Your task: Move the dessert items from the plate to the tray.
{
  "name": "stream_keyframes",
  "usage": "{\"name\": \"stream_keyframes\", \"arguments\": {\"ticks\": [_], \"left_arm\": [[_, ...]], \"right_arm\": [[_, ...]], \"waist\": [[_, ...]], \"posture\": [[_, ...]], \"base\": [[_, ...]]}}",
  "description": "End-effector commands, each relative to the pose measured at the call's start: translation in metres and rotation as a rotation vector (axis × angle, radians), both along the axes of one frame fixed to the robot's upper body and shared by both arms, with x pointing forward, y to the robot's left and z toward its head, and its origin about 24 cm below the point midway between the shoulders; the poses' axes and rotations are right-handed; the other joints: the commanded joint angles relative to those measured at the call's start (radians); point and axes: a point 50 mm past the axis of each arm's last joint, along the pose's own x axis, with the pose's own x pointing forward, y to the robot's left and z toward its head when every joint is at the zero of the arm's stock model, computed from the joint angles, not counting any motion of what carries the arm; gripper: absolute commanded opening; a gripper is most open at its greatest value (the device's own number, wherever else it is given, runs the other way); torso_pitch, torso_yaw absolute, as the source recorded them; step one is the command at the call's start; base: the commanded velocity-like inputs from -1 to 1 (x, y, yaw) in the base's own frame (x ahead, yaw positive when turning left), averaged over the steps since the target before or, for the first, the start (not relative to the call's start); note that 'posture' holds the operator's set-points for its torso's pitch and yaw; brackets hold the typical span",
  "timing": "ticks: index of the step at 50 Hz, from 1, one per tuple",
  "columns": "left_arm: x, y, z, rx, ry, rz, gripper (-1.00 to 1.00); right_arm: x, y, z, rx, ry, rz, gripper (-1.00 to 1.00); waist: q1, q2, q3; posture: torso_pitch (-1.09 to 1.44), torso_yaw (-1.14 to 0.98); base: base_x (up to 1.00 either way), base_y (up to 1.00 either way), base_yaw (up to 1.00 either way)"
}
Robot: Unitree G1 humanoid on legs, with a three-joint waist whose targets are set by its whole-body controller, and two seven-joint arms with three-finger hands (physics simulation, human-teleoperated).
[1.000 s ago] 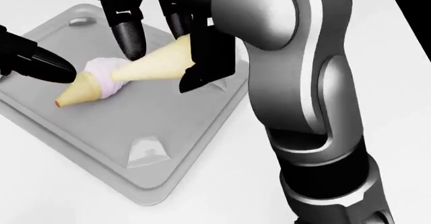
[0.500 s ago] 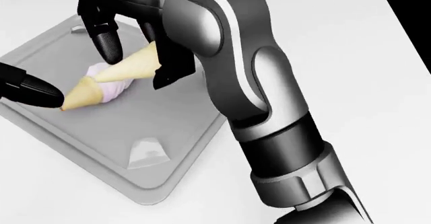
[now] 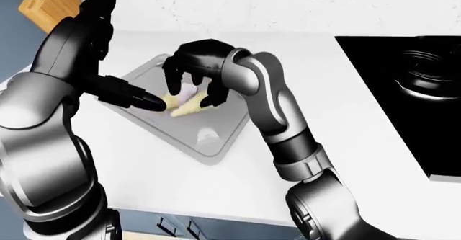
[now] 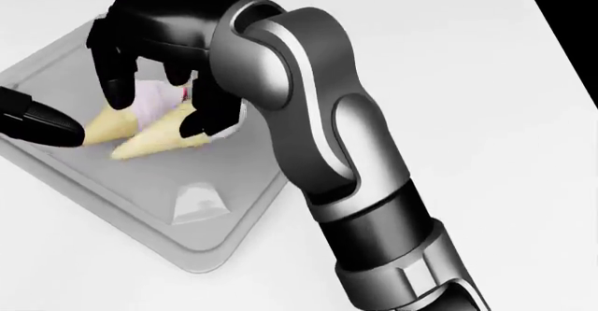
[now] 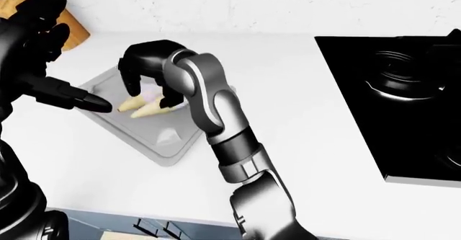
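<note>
Our right hand (image 4: pixel 159 59) sits in the upper left of the head view, arched over the tray (image 4: pixel 215 244), its fingers (image 4: pixel 114 80) spread around the cone (image 4: pixel 159 134) rather than closed on it. Half a second ago that cone hung tilted between those fingers above the other one; now we see it lying low on the tray, just beside the cone with pale purple ice cream (image 4: pixel 117 120). We judge it just set down. Our left hand (image 3: pixel 133 95) reaches in from the left edge, one finger pointing near the cones; whether it touches we cannot tell. No plate shows on the table (image 4: pixel 449 80).
</note>
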Motion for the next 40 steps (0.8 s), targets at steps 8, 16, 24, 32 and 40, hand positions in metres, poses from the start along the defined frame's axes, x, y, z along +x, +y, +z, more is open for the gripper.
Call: {"name": "stream_keyframes", "arguments": {"ticks": [8,16,24,32,40], "left_arm": [[-0.005,0.001,0.011,0.021,-0.067,0.012,1.0],[-0.007,0.003,0.013,0.02,-0.069,0.012,1.0],[-0.011,0.001,0.019,0.036,-0.077,0.005,1.0],[-0.018,0.0,0.025,0.055,-0.085,0.002,1.0],[-0.033,0.003,0.029,0.109,-0.085,-0.026,1.0]], "right_arm": [[-0.008,-0.001,0.023,0.04,-0.085,0.015,0.27],[-0.021,-0.019,0.044,0.022,-0.119,0.004,0.21],[-0.051,-0.078,0.065,-0.008,-0.151,-0.07,0.25],[-0.094,-0.145,0.091,0.004,-0.2,-0.178,0.39],[-0.143,-0.203,0.113,0.044,-0.242,-0.289,0.76]], "waist": [[0.0,0.008,-0.03],[0.001,0.006,-0.028],[0.004,-0.007,-0.02],[0.006,-0.016,-0.015],[0.006,-0.026,-0.008]], "posture": [[0.0,0.0],[0.0,0.0],[0.0,0.0],[0.0,0.0],[0.0,0.0]], "base": [[0.0,0.0,0.0],[0.0,0.0,0.0],[0.0,0.0,0.0],[0.0,0.0,0.0],[0.0,0.0,0.0]]}}
